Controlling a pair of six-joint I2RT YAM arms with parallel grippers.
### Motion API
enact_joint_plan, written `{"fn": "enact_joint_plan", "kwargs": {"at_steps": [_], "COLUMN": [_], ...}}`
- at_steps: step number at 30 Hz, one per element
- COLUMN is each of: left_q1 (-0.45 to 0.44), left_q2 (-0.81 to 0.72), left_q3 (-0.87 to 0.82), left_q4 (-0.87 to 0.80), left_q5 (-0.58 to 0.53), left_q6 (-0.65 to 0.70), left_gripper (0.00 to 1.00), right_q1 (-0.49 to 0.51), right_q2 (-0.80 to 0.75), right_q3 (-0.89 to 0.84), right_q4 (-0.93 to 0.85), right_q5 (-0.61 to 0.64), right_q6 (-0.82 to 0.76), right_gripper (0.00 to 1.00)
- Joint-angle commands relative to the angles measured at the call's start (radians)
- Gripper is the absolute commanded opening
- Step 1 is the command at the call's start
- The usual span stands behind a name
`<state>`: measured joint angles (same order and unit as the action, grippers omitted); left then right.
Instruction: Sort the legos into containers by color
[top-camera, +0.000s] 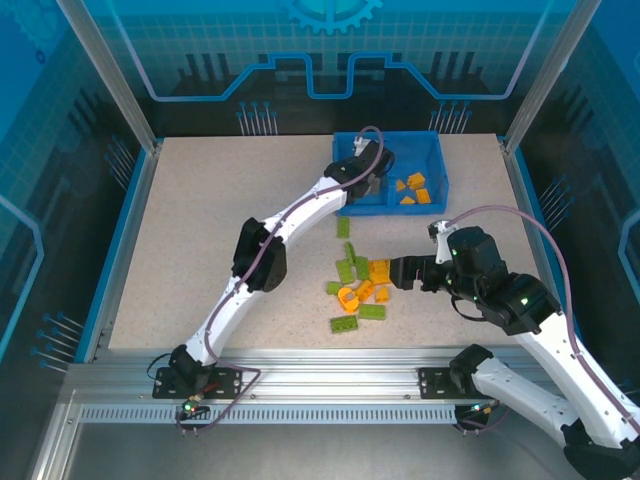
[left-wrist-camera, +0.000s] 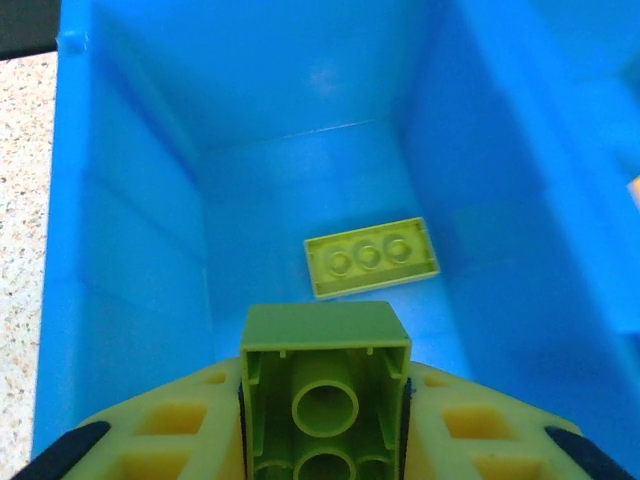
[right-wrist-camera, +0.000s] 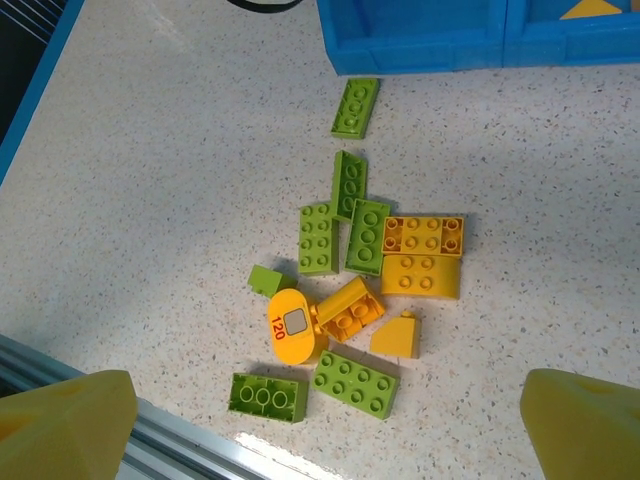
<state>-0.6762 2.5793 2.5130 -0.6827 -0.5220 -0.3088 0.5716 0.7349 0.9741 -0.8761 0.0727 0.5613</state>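
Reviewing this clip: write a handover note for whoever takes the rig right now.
Left gripper: letting go of a lime green plastic brick, over the left compartment of the blue plastic bin.
Right gripper: open, empty, beside the pile of loose green and orange bricks on the table.
Done: one green brick in left compartment, several orange bricks in right.
Left: finish releasing brick, sort the pile.

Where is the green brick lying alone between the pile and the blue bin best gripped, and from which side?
Come from above and close on the two long sides of the green brick, across its narrow width. It lies flat, studs up, with bare table along both long sides, which likely leaves room.
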Motion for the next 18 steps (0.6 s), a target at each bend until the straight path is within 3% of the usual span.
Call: {"fn": "enact_joint_plan", "kwargs": {"at_steps": [1, 6, 12, 14, 18], "left_q1": [-0.002, -0.006, -0.039, -0.060, -0.117], "left_q2": [0.029, 0.015, -0.174, -0.285, -0.595], "left_q3": [0.055, 0.047, -0.076, -0.175, -0.529], "left_q4": [0.020, 0.011, 0.044, 0.076, 0.258], "left_q5": [-0.021, 0.017, 0.031, 0.052, 0.119], "left_q6": [0.045, 0.019, 0.014, 0.010, 0.028], "left_gripper": [0.40, 0.56, 0.52, 0.50, 0.48], "right_q1": [0.012, 0.011, 0.011, 0.011, 0.010], "right_q2": [-0.014, -0.020, -0.010, 0.000, 0.051], "right_q3": [-0.002, -0.002, -0.015, -0.028, -0.057], "right_q4": [-0.029, -0.034, -0.027, -0.017, 0.019], "right_q5": [0.017, 0.021, 0.043, 0.053, 0.060], "right_q6": [0.009, 0.012, 0.012, 0.014, 0.017], "right_gripper": [1.00, 1.00, 1.00, 1.00, 1.00]}}
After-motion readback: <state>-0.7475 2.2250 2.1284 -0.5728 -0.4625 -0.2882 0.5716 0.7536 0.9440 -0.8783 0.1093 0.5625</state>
